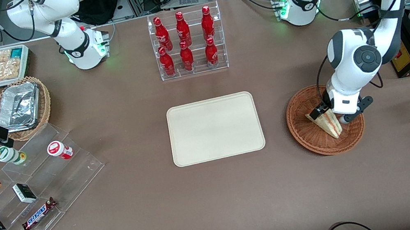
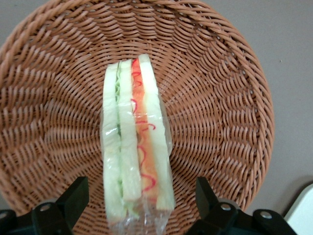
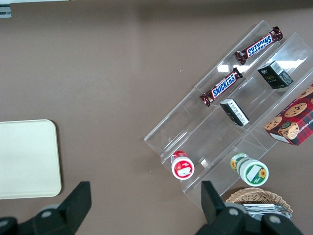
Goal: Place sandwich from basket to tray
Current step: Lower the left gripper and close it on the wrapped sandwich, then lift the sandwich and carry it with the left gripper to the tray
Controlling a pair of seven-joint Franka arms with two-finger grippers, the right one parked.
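In the front view, the gripper (image 1: pixel 329 115) is seen above the basket (image 1: pixel 302 128), which sits on the table (image 1: pixel 218 196) toward the working arm's end. The sandwich (image 1: pixel 327 123) lies in the basket, its wedge tip pointing nearer the camera, and one dark finger is seen at its upper end. The tray (image 1: pixel 215 128) lies flat at mid-table, well apart from the basket and nothing is seen on it. A clear rack of red bottles (image 1: pixel 186 43) stands farther from the camera than the tray.

In the left wrist view, the sandwich (image 2: pixel 136 147) is shown wrapped in clear film, resting on the woven floor of the basket (image 2: pixel 220 107), with green and red-orange layers between white bread. The fingers (image 2: pixel 73 196) are spread wide, one on each side of the sandwich's end, and gaps are seen between pads and wrap, so nothing is pinched.

In the right wrist view, a corner of the tray (image 3: pixel 27 159) is seen, and two Snickers bars (image 3: pixel 221 87) lie on a clear stepped stand (image 3: pixel 195 132) toward the parked arm's end.
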